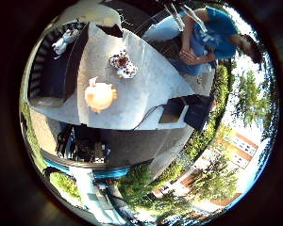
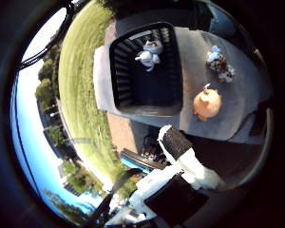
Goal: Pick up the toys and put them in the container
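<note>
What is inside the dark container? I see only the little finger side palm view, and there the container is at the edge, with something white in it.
Observer: In the thumb side view, the container is a black crate with slatted walls. One white toy lies in it, near one end wall.
Operator: Is the rest of the crate free?
Observer: Yes, the rest of its floor shows bare.
Operator: Can you see the hand?
Observer: Yes, the hand shows a white and black finger, reaching towards the table edge, near the orange toy. It touches no toy.
</note>
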Available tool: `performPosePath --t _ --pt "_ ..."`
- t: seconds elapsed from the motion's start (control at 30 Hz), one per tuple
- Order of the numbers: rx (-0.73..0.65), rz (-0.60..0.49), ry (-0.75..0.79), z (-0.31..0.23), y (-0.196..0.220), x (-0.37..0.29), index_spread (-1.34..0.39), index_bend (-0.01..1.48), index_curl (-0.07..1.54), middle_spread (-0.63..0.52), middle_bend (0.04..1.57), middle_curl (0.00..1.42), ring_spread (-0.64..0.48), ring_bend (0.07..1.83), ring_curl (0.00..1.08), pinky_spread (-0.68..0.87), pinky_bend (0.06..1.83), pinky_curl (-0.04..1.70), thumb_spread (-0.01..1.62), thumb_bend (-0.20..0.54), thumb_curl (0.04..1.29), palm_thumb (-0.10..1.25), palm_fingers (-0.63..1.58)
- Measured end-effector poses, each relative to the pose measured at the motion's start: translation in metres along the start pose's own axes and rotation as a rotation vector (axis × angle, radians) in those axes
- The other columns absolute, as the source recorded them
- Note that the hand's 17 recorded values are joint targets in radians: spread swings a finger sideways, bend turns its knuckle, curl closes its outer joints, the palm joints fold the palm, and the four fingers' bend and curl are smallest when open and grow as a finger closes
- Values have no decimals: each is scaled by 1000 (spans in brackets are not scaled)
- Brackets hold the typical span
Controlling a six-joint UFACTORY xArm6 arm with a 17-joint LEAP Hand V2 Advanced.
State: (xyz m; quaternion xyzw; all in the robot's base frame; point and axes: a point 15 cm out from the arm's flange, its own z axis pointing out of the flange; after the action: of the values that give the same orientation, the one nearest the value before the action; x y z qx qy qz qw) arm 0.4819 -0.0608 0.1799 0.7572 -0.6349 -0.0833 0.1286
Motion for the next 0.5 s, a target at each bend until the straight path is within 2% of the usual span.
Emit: performPosePath --t 0.2,0.37,0.5 --pt "-50 10 -6 59 19 30 -187 160 167 190 149 254 322 294 306 483 559 374 1129 -26 299 552 -74" --pt "-58 -9 11 105 17 32 -168 151 176 183 164 261 320 290 311 482 548 353 1130 -25 298 560 -46" --pt "-125 -40 11 153 19 30 -157 153 181 181 169 272 319 285 314 482 544 342 1118 -29 297 558 -35"
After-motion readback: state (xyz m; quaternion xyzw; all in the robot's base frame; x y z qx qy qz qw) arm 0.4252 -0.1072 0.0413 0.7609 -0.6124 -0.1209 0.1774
